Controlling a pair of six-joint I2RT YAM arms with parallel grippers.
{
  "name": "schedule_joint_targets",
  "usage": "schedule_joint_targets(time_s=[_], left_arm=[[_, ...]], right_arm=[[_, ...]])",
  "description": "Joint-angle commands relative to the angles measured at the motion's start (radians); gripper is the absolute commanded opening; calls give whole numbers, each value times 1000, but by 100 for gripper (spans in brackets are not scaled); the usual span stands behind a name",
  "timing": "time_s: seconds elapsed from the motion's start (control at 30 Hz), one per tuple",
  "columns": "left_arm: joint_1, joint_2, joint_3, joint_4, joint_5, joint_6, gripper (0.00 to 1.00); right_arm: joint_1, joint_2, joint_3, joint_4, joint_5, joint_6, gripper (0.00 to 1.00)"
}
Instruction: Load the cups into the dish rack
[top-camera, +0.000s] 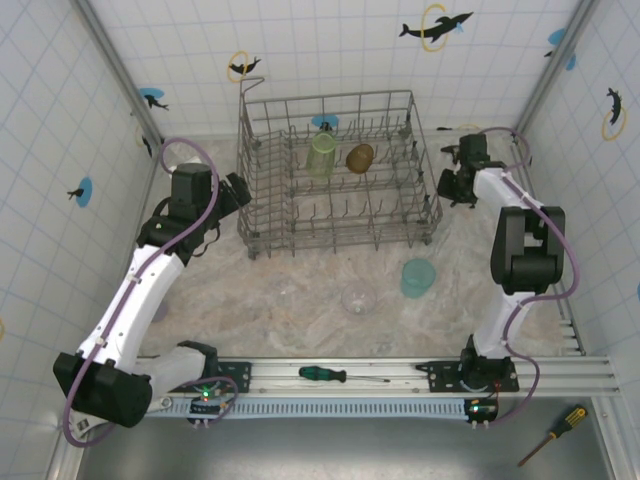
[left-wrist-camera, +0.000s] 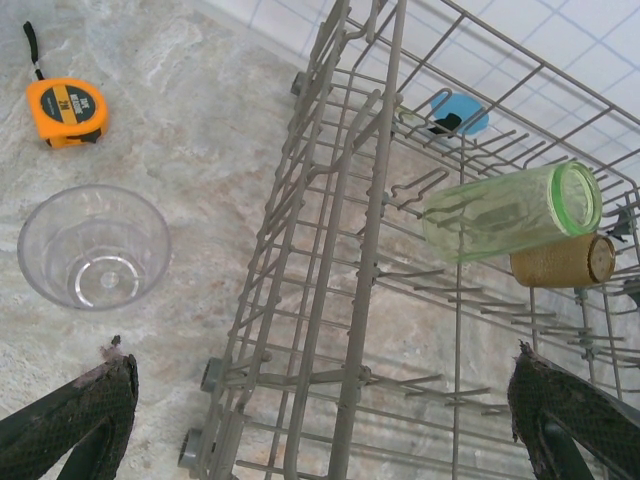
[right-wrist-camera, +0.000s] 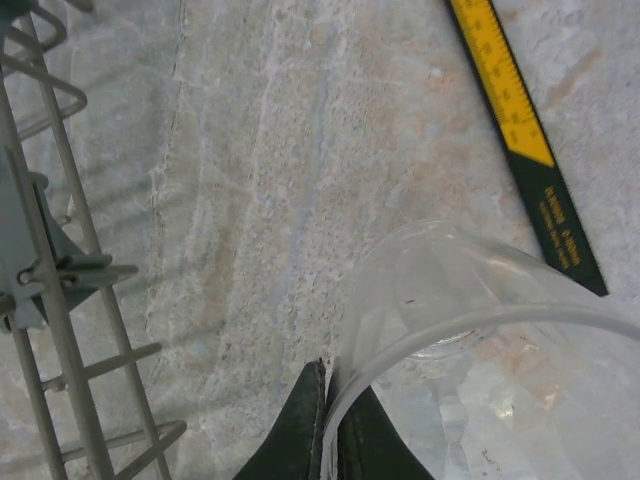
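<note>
Right gripper (right-wrist-camera: 327, 400) tight on rim of clear cup (right-wrist-camera: 450, 290), beside dish rack (right-wrist-camera: 62, 268).

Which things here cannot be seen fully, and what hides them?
Right wrist view: the clear cup, pinched at its rim by the right gripper's shut jaws, is cut off by the lower and right edges.
Left wrist view: the green cup hides part of the amber cup.
Top view: the glassy cup left of the teal cup is too faint to judge its pose.
</note>
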Motion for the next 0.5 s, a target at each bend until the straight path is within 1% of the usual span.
schedule_joint_targets(time_s=[0.0, 0.33, 0.47], left_arm=[[5, -16, -10, -2, -19, 24, 98], [4, -9, 3, -8, -22, 16, 98], [4, -11, -3, -7, -41, 5, 98]], right_arm=[[14, -7, 3, -30, -8, -1, 0], [26, -134, -20, -26, -8, -3, 0], [42, -199, -21, -4, -5, -3, 0]])
